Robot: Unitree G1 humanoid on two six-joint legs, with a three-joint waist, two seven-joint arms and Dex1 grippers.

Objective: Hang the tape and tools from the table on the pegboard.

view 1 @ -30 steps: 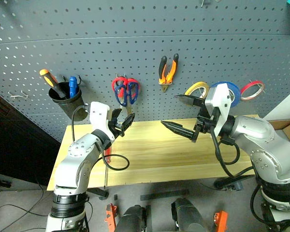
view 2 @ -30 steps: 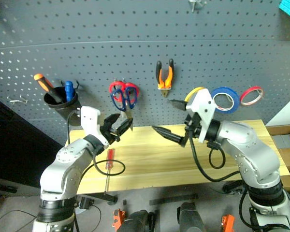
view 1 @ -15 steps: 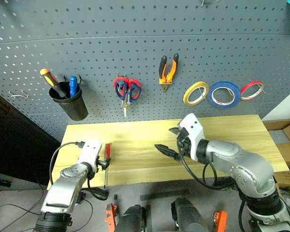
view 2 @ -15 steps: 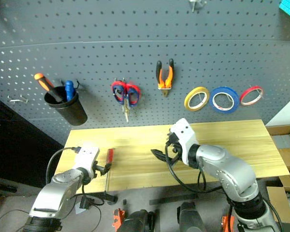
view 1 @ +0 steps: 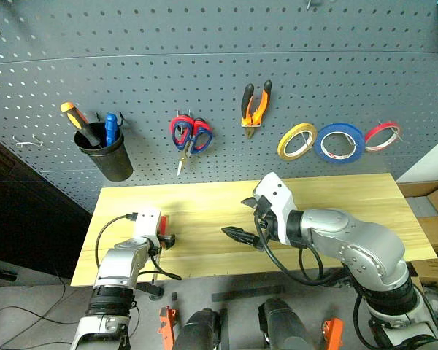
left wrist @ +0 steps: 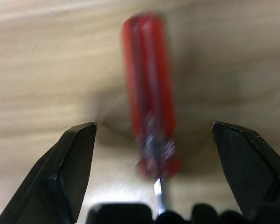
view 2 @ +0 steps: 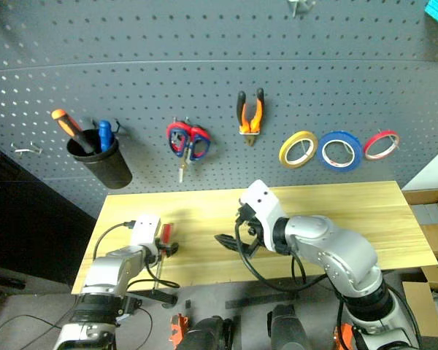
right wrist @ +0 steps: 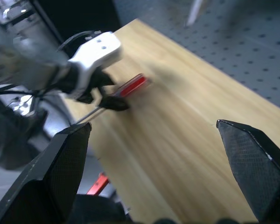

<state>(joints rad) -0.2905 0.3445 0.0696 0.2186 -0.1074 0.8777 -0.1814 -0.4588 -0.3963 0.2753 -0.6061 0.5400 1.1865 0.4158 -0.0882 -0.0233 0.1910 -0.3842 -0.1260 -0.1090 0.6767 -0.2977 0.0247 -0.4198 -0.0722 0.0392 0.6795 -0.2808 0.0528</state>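
The dark grey pegboard (view 1: pixel 219 65) spans the back wall, dotted with small holes. On it hang the blue ring of tape (view 1: pixel 339 142) between a yellow ring (view 1: pixel 296 141) and a red ring (view 1: pixel 382 135), the orange-and-black pliers (view 1: pixel 255 106) and the scissors (view 1: pixel 190 136), red and blue handles together. A black cup (view 1: pixel 106 154) holds two screwdrivers.

Below, the light wooden tabletop (view 1: pixel 336 200) lies mostly bare, with wide open room across its middle and right side.

The right claw (view 1: pixel 242 219) hangs over the tabletop's middle, fingers spread wide, pinching nothing.

The left claw (left wrist: pixel 154 172) sits low at the tabletop's left front corner, fingers spread either side of the screwdriver (left wrist: pixel 149 93). Its clear red handle lies flat on the wood, the slim shaft (view 2: pixel 160 271) reaching past the front edge.
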